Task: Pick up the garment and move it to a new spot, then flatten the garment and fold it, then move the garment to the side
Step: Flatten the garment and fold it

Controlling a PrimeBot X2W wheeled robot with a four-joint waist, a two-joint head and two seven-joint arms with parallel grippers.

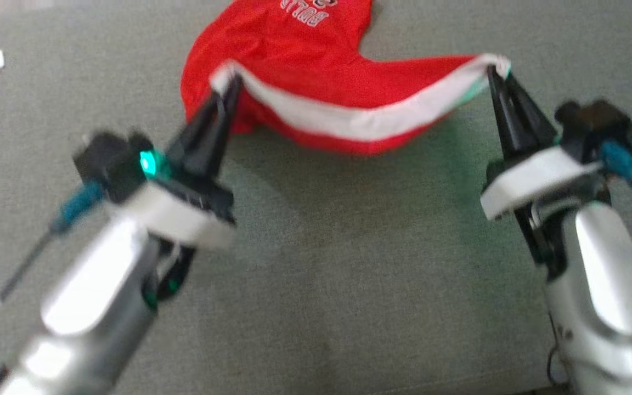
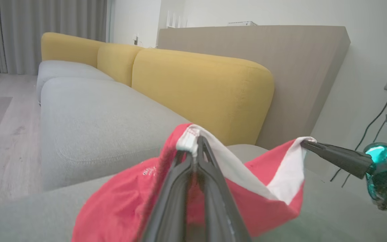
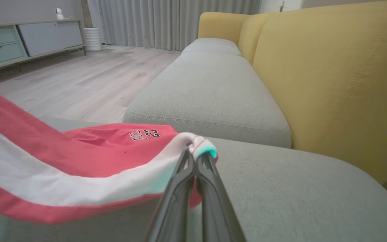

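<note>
Red garment (image 1: 305,60) being held by its white band (image 1: 349,118) between both grippers, above the grey seat cushion (image 1: 316,263).

I am clamping the left gripper (image 1: 232,82) on one end of the band and the right gripper (image 1: 494,68) on the other end; both sets of jaws are closed tight on the cloth. I am holding the two ends well apart so the band is spanning between them with a slight sag, which, in my judgement, is spreading that edge for flattening. The rest of the garment, printed lettering included, is trailing away from me and resting on the cushion. The yellow backrest (image 2: 197,87) is rising behind the cushion.
</note>
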